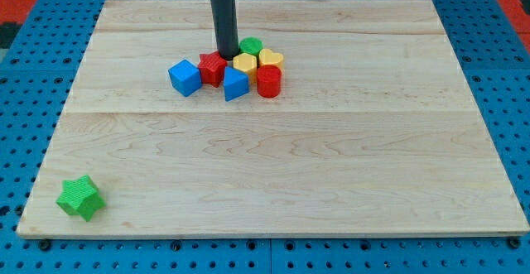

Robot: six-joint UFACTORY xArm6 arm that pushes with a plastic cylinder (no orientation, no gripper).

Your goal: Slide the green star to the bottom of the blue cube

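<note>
The green star [80,197] lies alone near the board's bottom left corner. The blue cube [185,77] sits at the left end of a cluster near the view's top middle. My tip [226,56] stands at the top of that cluster, just above the red star [213,67] and left of the green cylinder [251,46]. The tip is far from the green star, up and to the right of it.
The cluster also holds a blue triangular block [235,84], a yellow hexagonal block [245,64], a yellow heart [271,58] and a red cylinder [268,82]. The wooden board [273,158] rests on a blue pegboard surface [16,100].
</note>
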